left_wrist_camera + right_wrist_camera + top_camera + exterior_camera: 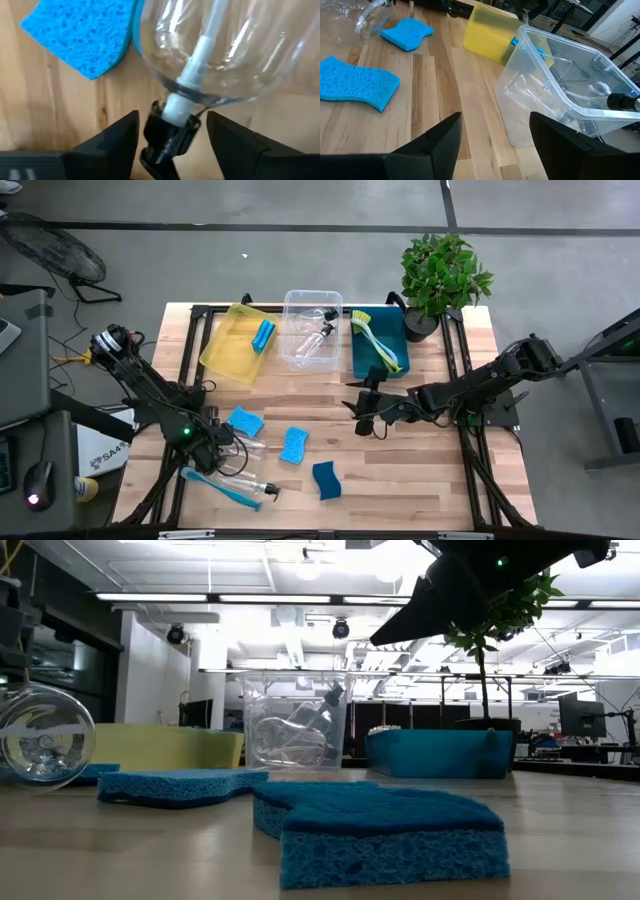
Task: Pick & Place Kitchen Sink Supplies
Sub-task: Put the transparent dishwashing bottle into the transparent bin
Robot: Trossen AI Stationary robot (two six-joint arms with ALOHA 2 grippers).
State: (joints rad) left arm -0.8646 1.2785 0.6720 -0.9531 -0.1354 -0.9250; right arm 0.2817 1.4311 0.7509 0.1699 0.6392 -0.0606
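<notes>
Left gripper (172, 137) open around the neck of a fallen clear bottle (220, 45); right gripper (495, 135) open and empty near the bins.

The bottle lies on its side at the table's (420, 480) near left, so the left arm comes in low with its fingers straddling the black pump collar, probably the firmest place to pinch. Only the left wrist view shows that straddle; the high view instead shows the sorting: a sponge in the yellow bin (222, 352), a bottle in the clear bin (290, 330), a brush in the teal bin (360, 358), with three blue sponges (294, 446) and a blue brush (215, 486) loose on the table.
</notes>
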